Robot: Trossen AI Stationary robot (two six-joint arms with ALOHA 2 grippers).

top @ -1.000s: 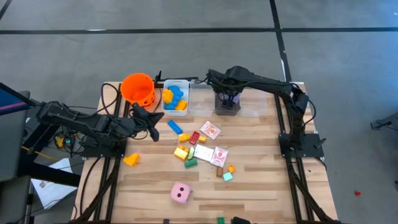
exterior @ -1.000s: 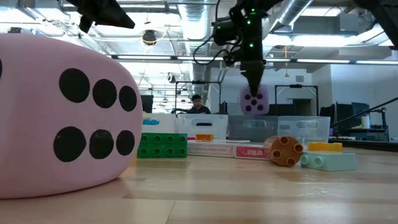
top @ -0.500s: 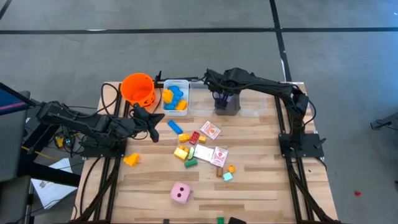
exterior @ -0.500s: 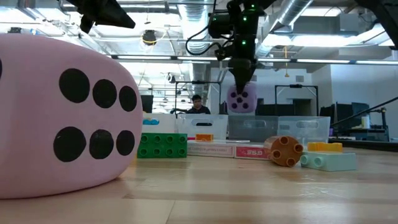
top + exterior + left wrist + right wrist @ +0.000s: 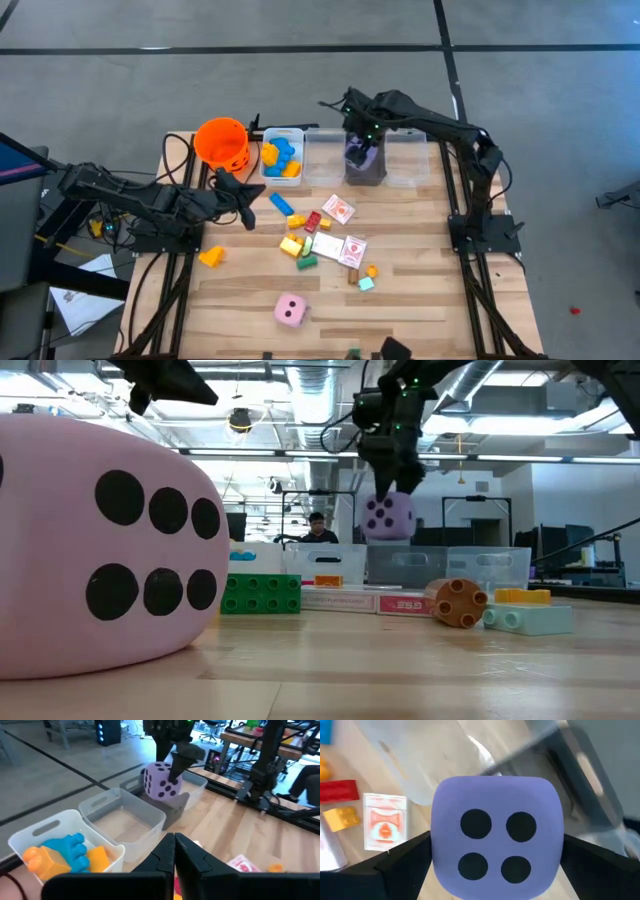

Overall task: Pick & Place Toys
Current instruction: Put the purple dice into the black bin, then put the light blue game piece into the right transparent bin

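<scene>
Right gripper [image 5: 392, 468] is clamped on the soft purple die with black dots [image 5: 387, 517], holding it in the air above the clear rectangular plastic bins [image 5: 325, 160] at the wooden table's [image 5: 420, 300] far edge. Left gripper [image 5: 243, 203], fingers together, hovers near the bins' left end.

Right arm stretched across the table's far edge, wrist bent down, right gripper [image 5: 361, 152] raised in the air, fingers [image 5: 402, 857] clamped on either side of a load. Left arm raised high over the table's left side, left gripper [image 5: 246, 213] closed, empty.
</scene>
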